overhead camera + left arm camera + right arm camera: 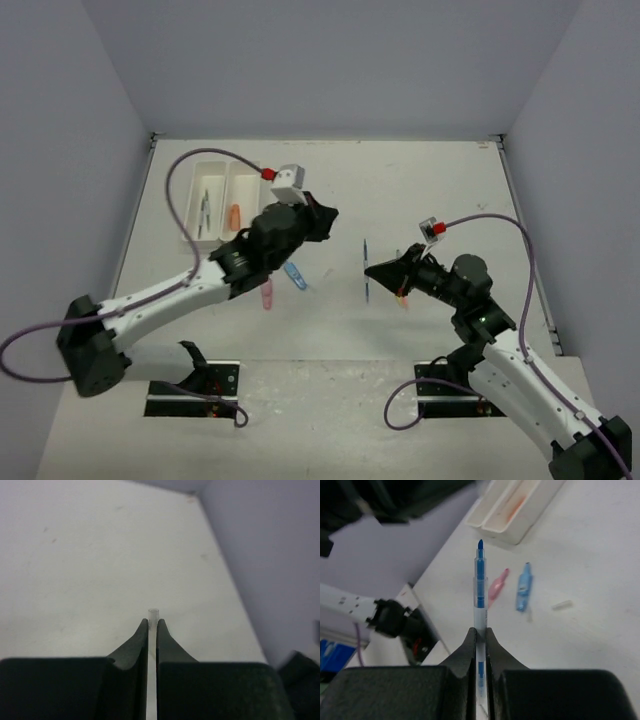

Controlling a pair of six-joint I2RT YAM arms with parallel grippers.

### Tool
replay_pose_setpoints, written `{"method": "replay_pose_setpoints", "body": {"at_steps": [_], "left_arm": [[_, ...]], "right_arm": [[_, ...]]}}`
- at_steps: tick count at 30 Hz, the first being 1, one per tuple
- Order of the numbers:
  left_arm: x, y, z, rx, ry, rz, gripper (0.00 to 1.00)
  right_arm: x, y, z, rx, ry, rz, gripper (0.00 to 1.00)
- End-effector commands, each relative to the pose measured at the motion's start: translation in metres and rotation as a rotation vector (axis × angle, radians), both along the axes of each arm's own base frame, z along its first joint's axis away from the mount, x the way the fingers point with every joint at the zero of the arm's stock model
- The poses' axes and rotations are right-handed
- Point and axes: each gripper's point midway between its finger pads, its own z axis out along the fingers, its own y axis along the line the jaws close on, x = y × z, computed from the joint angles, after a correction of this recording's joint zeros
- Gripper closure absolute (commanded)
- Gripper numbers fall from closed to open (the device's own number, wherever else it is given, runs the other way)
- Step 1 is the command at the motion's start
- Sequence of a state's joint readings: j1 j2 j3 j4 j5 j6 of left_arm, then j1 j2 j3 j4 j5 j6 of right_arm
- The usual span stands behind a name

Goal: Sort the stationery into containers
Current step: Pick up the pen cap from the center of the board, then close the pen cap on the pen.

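White table (420,180) first, since it carries everything; the joined trays (224,190) sit near its far left corner, and that is where your sorting ends up. One tray holds a couple of dark pens (204,215); its neighbour holds an orange marker (235,215); so by my reckoning you are under halfway, with a first few items in and more outside.

Your right gripper (480,632) hangs over the middle of the table, well apart from the trays, its fingers pressed on a blue pen (480,580) that sticks out tip-first past them. Your left gripper (153,622) is lifted off the table between the trays and the table's middle; it pinches a thin clear tube (153,613), of which only the end shows beyond the fingertips; what it belongs to I cannot tell.

Lying loose on the table, left of centre and toward the near edge, are a pink piece (267,295) and a blue piece (295,275), just beside each other but apart; a small clear cap (562,605) lies near them. An orange bit (403,294) shows under the right arm; too hidden to name. All of these, plus the two held items, are left to place.
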State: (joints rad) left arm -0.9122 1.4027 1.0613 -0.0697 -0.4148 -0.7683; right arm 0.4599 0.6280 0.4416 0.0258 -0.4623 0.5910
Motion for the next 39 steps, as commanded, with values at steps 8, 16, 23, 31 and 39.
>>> {"method": "replay_pose_setpoints", "body": {"at_steps": [8,16,23,31,39], "left_arm": [[-0.124,0.032,0.174,-0.506,-0.727,-0.532,1.0],[-0.136,0.029,0.172,-0.553,-0.71,-0.589,1.0],[-0.137,0.025,0.164,-0.588,-0.681,-0.604,1.0],[-0.133,0.024,0.162,-0.586,-0.675,-0.588,1.0],[-0.129,0.024,0.161,-0.582,-0.671,-0.573,1.0]], "right_arm": [[-0.081,0.079,0.104,0.348,-0.241,0.394,1.0],[-0.07,0.084,0.107,0.312,-0.245,0.335,1.0],[-0.064,0.08,0.114,0.281,-0.271,0.295,1.0],[-0.062,0.075,0.116,0.271,-0.283,0.269,1.0],[-0.066,0.076,0.118,0.271,-0.292,0.29,1.0]]}}
